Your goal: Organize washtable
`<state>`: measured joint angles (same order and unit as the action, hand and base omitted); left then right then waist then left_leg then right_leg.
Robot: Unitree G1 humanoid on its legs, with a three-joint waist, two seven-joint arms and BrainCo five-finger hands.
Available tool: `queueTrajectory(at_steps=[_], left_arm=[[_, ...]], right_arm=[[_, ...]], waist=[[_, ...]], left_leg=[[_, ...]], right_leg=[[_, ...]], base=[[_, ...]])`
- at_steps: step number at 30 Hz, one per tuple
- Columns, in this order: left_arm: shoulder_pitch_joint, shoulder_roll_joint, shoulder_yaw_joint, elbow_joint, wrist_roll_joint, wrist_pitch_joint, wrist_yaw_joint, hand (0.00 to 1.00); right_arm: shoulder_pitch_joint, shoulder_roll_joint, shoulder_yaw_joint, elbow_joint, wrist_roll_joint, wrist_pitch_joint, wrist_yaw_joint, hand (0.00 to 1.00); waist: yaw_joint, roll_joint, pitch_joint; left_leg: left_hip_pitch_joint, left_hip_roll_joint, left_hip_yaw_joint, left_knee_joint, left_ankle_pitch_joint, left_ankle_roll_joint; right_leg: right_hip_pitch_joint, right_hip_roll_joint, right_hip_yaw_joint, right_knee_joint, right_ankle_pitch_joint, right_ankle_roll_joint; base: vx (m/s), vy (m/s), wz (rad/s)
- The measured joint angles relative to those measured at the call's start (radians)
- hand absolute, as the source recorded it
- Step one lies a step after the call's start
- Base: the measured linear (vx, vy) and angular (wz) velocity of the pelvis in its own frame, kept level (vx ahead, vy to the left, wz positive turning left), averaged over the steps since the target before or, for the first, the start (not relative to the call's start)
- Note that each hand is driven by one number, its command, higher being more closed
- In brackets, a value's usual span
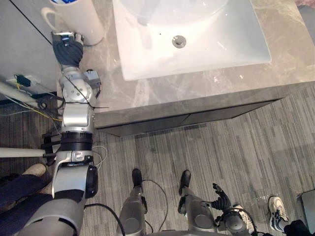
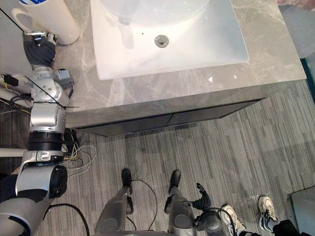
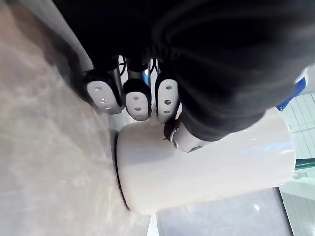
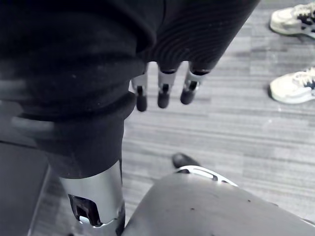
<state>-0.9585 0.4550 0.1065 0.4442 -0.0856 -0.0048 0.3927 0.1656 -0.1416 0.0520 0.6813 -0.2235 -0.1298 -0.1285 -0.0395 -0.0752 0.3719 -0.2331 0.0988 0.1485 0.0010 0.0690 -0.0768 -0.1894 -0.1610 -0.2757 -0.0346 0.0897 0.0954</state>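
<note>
A white mug [image 1: 81, 19] with a handle on its left side stands at the back left of the grey marble washtable [image 1: 147, 91], something blue showing in its mouth. My left hand [image 1: 67, 46] is holding the mug by its handle. In the left wrist view its fingers [image 3: 137, 101] are closed round the mug's handle, and the thumb tip [image 3: 184, 140] rests against the mug's side. The right hand [image 1: 221, 199] hangs low by my leg above the floor, its fingers [image 4: 163, 96] relaxed and holding nothing.
A white square sink [image 1: 197, 39] with a metal drain [image 1: 179, 41] takes up the middle of the counter. A dark drawer front [image 1: 187, 119] runs under the counter edge. A person's shoes [image 1: 278, 206] are on the floor at right, and a person's leg [image 1: 19, 189] at lower left.
</note>
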Motion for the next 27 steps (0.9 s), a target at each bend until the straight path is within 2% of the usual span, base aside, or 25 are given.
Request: queueTrajectory(at_steps=[6, 14, 27], left_arm=[[-0.125, 0.006, -0.036, 0.100, -0.021, -0.001, 0.000, 1.00], [-0.220, 0.081, -0.057, 0.201, -0.022, -0.001, 0.004, 1.00], [-0.412, 0.130, -0.086, 0.365, -0.022, -0.007, 0.002, 1.00]], right_arm=[[-0.013, -0.002, 0.003, 0.000, 0.017, -0.002, -0.003, 0.00], [-0.032, -0.004, 0.008, -0.001, 0.021, -0.020, -0.003, 0.00], [-0.062, -0.021, 0.038, -0.003, 0.053, -0.042, -0.004, 0.00]], waist=[[-0.003, -0.003, 0.028], [-0.026, -0.007, 0.051], [-0.031, -0.017, 0.102]], left_leg=[[-0.006, 0.000, 0.002, 0.001, 0.003, 0.003], [-0.017, 0.001, 0.007, 0.003, 0.006, 0.006], [-0.039, 0.003, 0.014, 0.006, 0.017, 0.009]], right_leg=[[-0.007, 0.000, 0.003, 0.001, 0.003, -0.001], [-0.028, 0.000, 0.012, 0.013, 0.003, -0.002], [-0.061, 0.000, 0.023, 0.032, 0.007, -0.006]], base=[[0.00, 0.000, -0.01], [0.00, -0.001, -0.02], [0.00, -0.001, -0.01]])
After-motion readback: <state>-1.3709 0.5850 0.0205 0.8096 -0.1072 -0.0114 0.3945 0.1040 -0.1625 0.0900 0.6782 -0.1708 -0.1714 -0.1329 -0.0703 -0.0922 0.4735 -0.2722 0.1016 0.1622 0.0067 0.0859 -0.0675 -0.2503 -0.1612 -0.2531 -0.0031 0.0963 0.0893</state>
